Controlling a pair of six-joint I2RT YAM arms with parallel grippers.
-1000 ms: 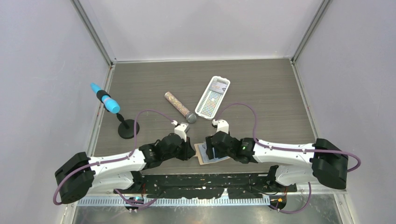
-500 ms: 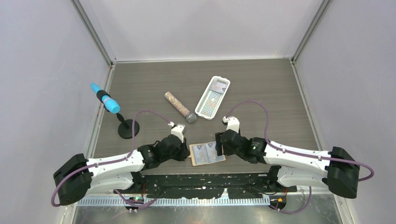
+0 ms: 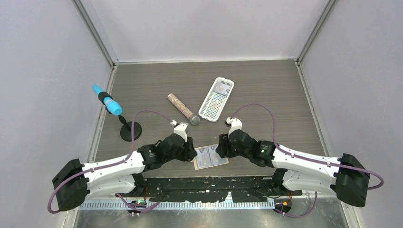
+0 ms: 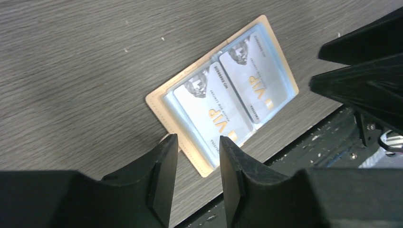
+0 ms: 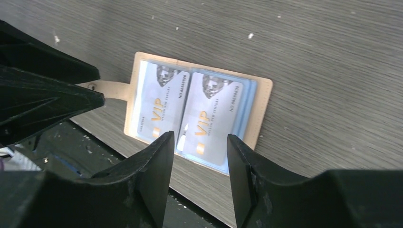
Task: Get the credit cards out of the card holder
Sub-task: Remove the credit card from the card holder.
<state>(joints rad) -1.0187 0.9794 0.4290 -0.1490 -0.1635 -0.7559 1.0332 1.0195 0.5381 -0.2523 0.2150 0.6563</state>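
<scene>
The tan card holder (image 3: 196, 164) lies open and flat on the table by the near edge, between my two grippers. Two pale bluish-grey credit cards marked VIP sit side by side in its shiny pockets (image 4: 214, 109) (image 4: 254, 83); they also show in the right wrist view (image 5: 159, 107) (image 5: 211, 116). The holder's tab (image 5: 107, 90) points towards my left gripper. My left gripper (image 4: 197, 140) is open and empty, just above the holder's left edge (image 4: 157, 102). My right gripper (image 5: 199, 137) is open and empty, above the right edge of the cards.
A glittery tube (image 3: 183, 109) and a white slotted basket (image 3: 216, 99) lie further back at mid-table. A blue marker on a black stand (image 3: 107, 100) is at the left. The black base rail (image 3: 209, 183) runs just below the holder.
The holder, partly covered by both grippers a second ago, now lies open and flat. The left gripper has opened and the right one is closing; they have drawn slightly apart; the right arm has shifted right.
</scene>
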